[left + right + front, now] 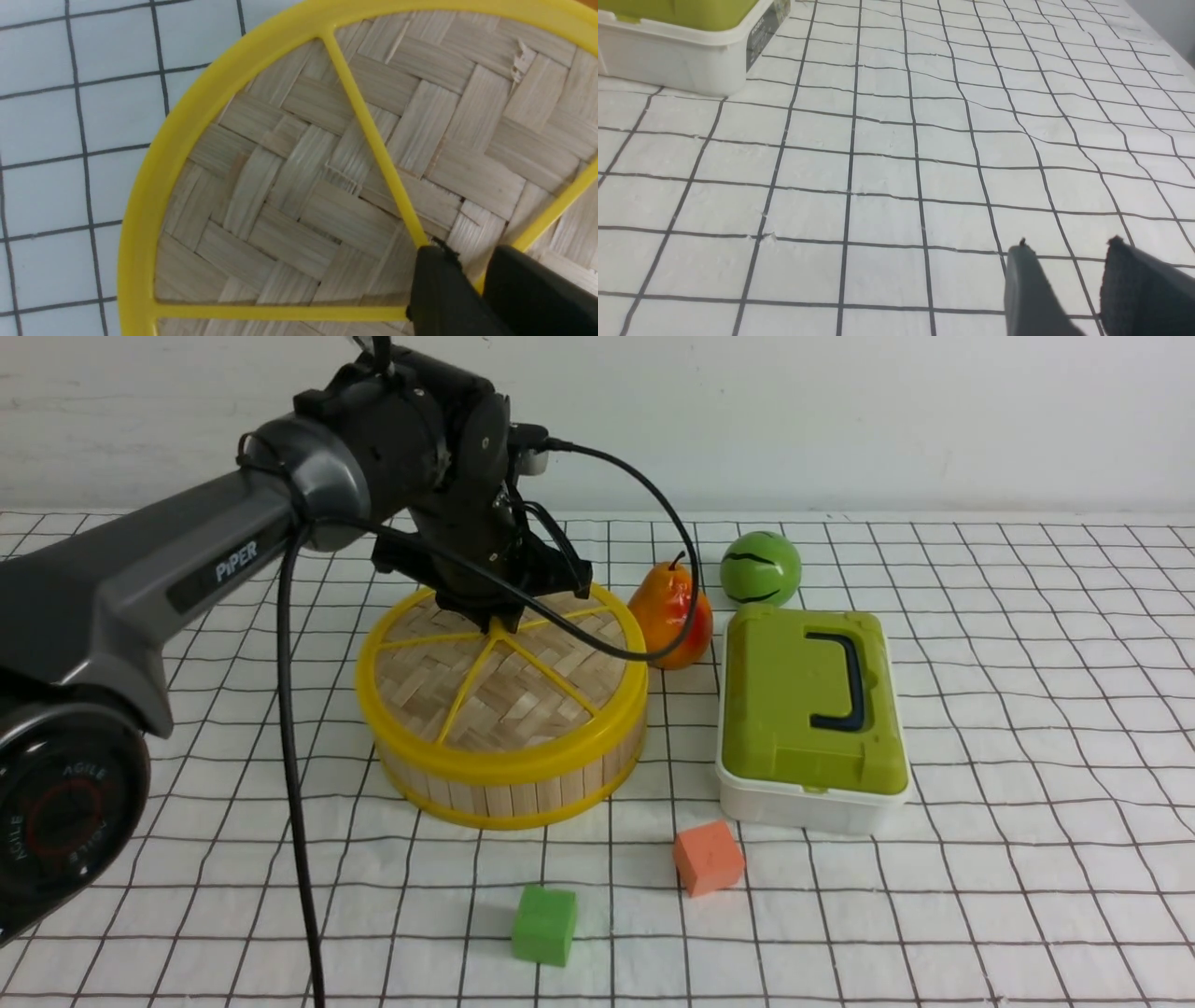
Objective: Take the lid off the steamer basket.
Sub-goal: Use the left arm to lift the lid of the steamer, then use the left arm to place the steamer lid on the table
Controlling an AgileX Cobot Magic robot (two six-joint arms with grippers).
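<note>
Left gripper: jaws pinched on a yellow spoke of the lid, hub hidden beneath; lid seated on steamer basket, centre-left of front view. Right gripper: jaws parted, empty, above desk. Left arm reads "PiPER". White box, cut off upper left: label illegible.

Worktop: white sheet with a black grid, slightly wrinkled, meeting a pale wall at its far edge.
Steamer basket: stands on its yellow bottom rim, left of centre, midway between the far and near edges.
Pear: orange-red, upright, just beside the basket on the far-right side.
Green ball: dark-striped, nearest the far edge, just right of the pear.
White box: green top, right of the basket, apart from it.
Orange cube: toward the near edge, before the box's left corner.
Green cube: closest to the near edge, left of the orange cube.
</note>
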